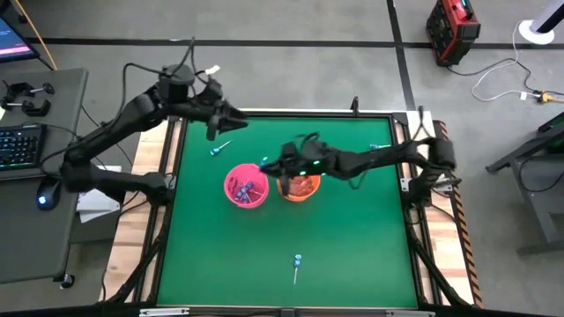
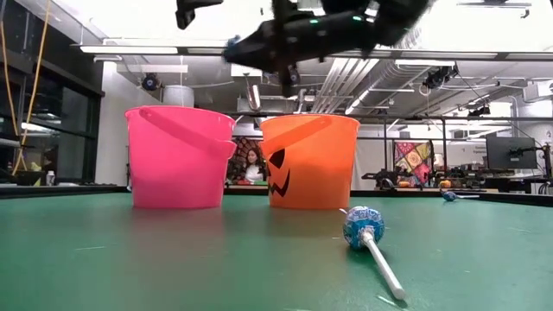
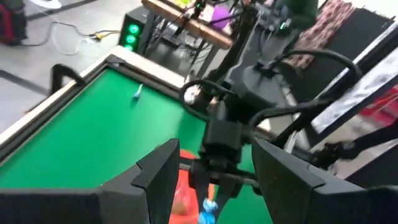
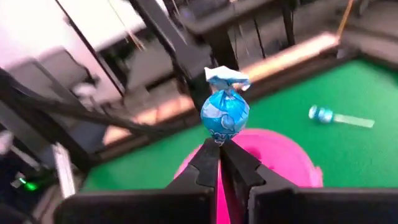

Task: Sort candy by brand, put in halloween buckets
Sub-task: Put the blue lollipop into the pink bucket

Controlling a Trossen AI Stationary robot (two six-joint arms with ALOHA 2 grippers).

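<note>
A pink bucket [image 1: 246,187] and an orange bucket with a dark face [image 1: 300,186] stand side by side mid-table; they also show in the low view, pink [image 2: 180,157] and orange [image 2: 309,161]. The pink one holds several blue lollipops. My right gripper [image 1: 267,164] is above the pink bucket's far rim [image 4: 277,152], shut on a blue-headed lollipop [image 4: 225,112]. My left gripper [image 1: 231,120] hovers open and empty over the table's far left, fingers apart in its wrist view [image 3: 214,165]. Loose lollipops lie on the felt at the far left [image 1: 220,148], the near middle [image 1: 297,264] and the far right [image 1: 381,145]. My right gripper pinches the lollipop's stick [image 4: 219,142] just under the blue head, between its two fingertips. The head sticks out beyond the fingertips, in line with the fingers. The lollipop is lifted clear, over the pink bucket.
The green felt table has a raised dark rim [image 1: 172,176]. The near lollipop lies in front of the orange bucket in the low view [image 2: 367,233]. Open felt lies at the near left and the right. A desk with keyboard [image 1: 19,145] stands left of the table.
</note>
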